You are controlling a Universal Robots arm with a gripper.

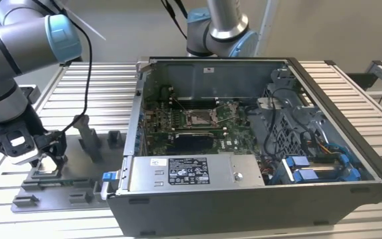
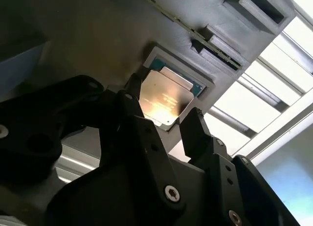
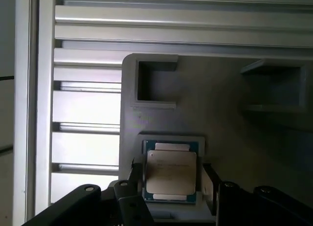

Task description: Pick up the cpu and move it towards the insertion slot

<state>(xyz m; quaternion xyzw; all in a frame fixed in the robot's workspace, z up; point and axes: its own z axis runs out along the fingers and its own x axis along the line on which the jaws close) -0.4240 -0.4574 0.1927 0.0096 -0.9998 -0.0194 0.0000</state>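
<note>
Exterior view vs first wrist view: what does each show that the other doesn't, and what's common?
Exterior view: the open computer case with the insertion slot inside. First wrist view: the cpu, silvery face up, lying in a recess between two dark fingers. Both: the gripper low over the grey tray on the slatted table.
</note>
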